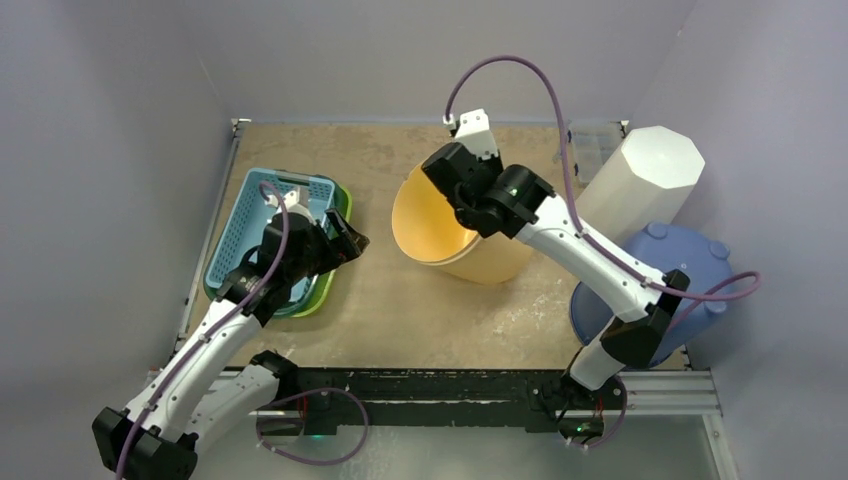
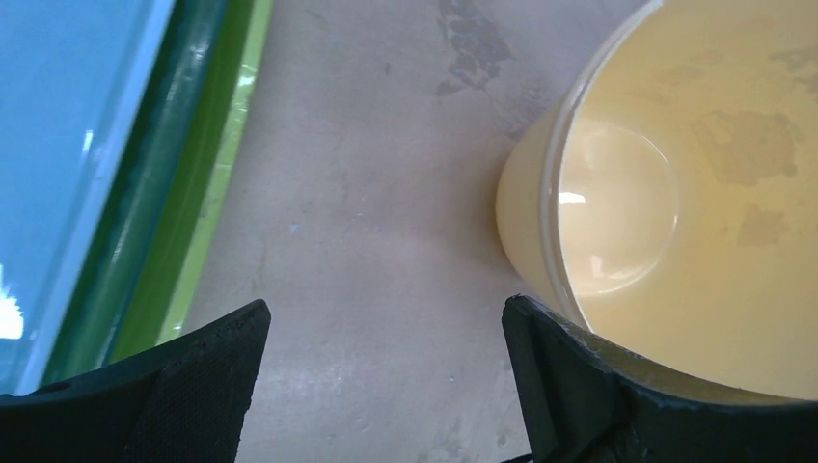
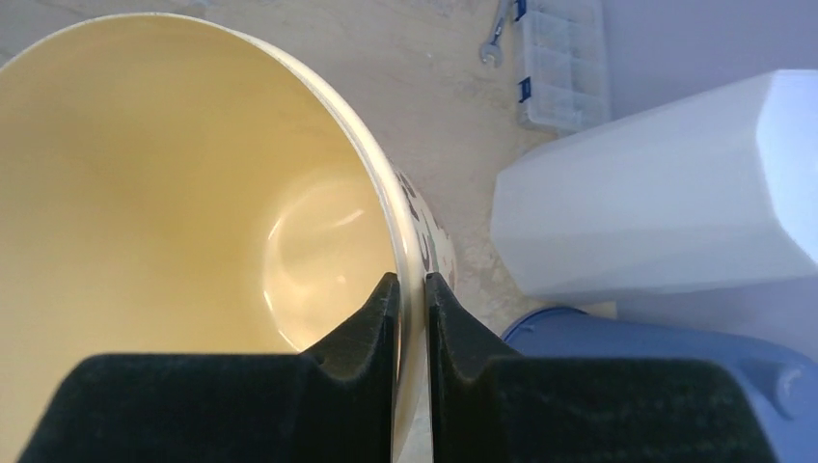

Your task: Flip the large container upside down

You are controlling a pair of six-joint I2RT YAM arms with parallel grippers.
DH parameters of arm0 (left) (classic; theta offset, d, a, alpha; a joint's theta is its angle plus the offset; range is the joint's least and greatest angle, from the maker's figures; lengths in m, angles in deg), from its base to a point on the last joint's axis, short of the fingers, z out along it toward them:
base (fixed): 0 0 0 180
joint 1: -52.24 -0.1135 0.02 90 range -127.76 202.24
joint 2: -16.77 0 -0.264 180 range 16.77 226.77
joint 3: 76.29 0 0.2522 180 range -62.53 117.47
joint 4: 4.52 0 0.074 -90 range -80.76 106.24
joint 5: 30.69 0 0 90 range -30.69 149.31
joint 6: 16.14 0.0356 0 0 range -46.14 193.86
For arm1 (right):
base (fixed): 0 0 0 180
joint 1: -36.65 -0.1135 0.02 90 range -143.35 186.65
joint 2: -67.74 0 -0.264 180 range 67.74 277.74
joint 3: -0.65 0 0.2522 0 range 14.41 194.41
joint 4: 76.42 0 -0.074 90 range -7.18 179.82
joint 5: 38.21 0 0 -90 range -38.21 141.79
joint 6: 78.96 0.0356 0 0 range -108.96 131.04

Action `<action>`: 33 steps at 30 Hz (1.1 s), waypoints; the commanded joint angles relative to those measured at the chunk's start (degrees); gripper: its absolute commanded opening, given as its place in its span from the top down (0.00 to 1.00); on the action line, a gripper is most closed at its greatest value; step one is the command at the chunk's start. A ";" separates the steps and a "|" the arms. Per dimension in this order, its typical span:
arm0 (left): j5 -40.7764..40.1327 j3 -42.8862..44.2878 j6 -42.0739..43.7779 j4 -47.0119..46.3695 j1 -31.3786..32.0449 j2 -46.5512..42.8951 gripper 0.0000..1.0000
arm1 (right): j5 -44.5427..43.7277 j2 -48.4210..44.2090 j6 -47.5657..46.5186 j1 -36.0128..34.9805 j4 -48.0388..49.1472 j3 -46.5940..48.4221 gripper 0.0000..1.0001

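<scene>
The tabletop (image 1: 400, 310) is a worn tan board with pale scuffs and blotches, boxed in by plain grey-lilac walls (image 1: 120, 120) on three sides, with a black rail (image 1: 450, 385) along the near edge where the arms bolt on.

The large cream-yellow plastic bucket (image 1: 440, 225) sits around the middle of the table, tipped over so its open mouth faces the left arm and its base points right. Its lower side looks to be down on the board. The right gripper (image 3: 412, 289) is pinching the top of the bucket's rim, one finger inside the wall and one outside, pressed nearly together on it.

The left gripper (image 2: 386, 318) is spread wide with nothing in it, hanging over bare table between the bucket and the baskets, its right finger just beside the bucket's rim.

On the left there's a teal perforated plastic basket (image 1: 250, 225) nested in a lime green one (image 1: 335, 270). On the right, a tall white octagonal plastic bin (image 1: 640, 175) leans at the wall, with a round blue plastic tub (image 1: 690, 260) below it. A clear plastic organiser box (image 3: 564, 63) sits in the far right corner, a small wrench (image 3: 494, 43) next to it.
</scene>
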 commanded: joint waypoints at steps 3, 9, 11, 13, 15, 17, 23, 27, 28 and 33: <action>-10.85 6.22 1.01 10.14 0.19 -0.20 0.09 | -8.92 3.71 2.69 -5.72 -3.09 -1.29 1.00; -16.41 8.09 0.08 14.20 0.13 -1.74 0.08 | -6.69 6.59 5.48 -10.83 -3.20 -2.07 1.00; -17.58 8.37 -0.33 15.25 0.11 -2.09 0.07 | -3.77 6.86 5.51 -11.86 -2.02 -2.04 1.00; -18.54 8.47 -0.79 16.13 0.11 -2.30 0.07 | -0.64 6.71 4.46 -12.65 0.35 -2.53 1.00; -19.18 8.56 -1.12 16.75 0.11 -2.56 0.07 | 2.45 6.33 4.01 -13.15 2.26 -3.39 1.00; -19.48 8.52 -1.40 16.86 0.13 -2.77 0.07 | 5.54 5.85 2.41 -13.29 5.17 -5.00 1.00; -19.23 8.63 -1.50 16.61 0.13 -2.49 0.07 | 12.99 4.40 -0.58 -13.40 11.03 -9.83 1.00; -18.10 8.23 -1.76 15.68 0.11 -2.40 0.07 | 17.19 3.46 -2.52 -13.46 14.84 -13.31 1.00; -17.86 8.07 -1.82 15.50 0.10 -2.44 0.07 | 18.05 3.13 -2.67 -13.37 15.95 -14.25 1.00; -17.10 7.46 -2.00 15.16 0.16 -2.35 0.07 | 22.38 2.13 -2.25 -13.39 20.16 -17.85 1.00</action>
